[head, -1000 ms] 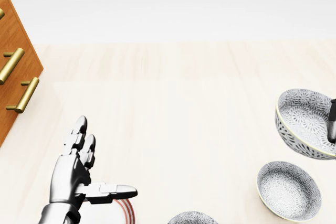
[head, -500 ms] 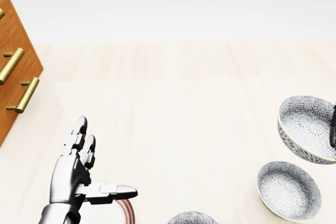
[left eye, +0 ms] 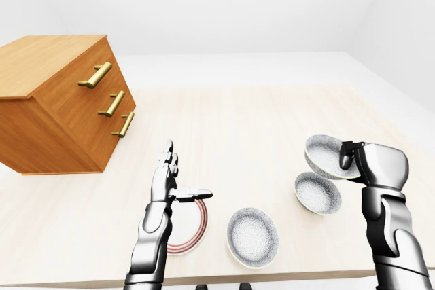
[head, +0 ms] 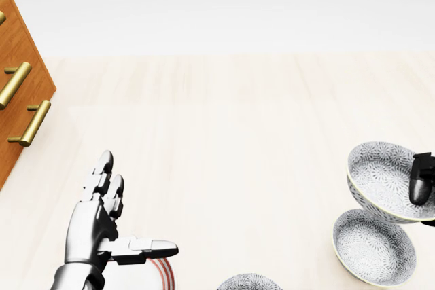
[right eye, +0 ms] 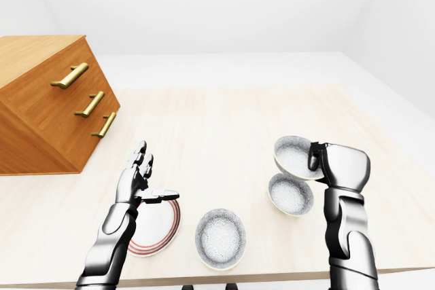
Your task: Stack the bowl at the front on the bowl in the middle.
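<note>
My right hand is shut on the rim of a grey patterned bowl, thumb inside, and holds it tilted in the air at the right. Just below it, a second patterned bowl rests on the table, and the held bowl overlaps its upper edge in the head view. A third bowl sits lower and to the left, near the table's bottom edge. My left hand hovers open at the lower left, fingers spread and thumb out, with nothing in it.
A white plate with red rim rings lies under my left hand. A wooden drawer chest with brass handles stands at the upper left. The pale wooden table ends close below the bowls.
The held bowl has moved left and slightly down with my right hand, coming over the bowl on the table. My left hand has not moved.
</note>
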